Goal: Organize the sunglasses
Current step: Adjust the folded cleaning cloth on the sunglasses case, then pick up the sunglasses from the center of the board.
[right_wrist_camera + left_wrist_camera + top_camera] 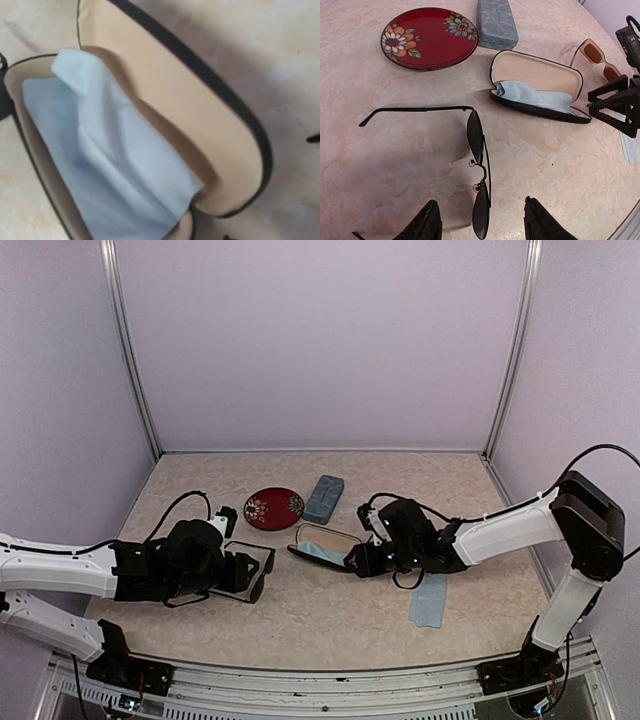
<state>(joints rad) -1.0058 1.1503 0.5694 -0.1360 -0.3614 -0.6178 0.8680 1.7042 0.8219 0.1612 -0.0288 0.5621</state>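
Task barely begun: neither pair is cased. Left gripper point(482, 225), fingers spread, straddles one lens of the black pair point(475, 135), which lies unfolded on the table point(560, 175), not gripped. Beyond it the open case point(540, 70) is occupied by a blue cloth point(530, 95), likely to obstruct loading. Right gripper point(594, 100) sits at the case's end; it is spread, not pinching the rim. Brown pair point(601, 62) lies just right of the case. Farthest: plate point(427, 37), closed grey case point(496, 22).
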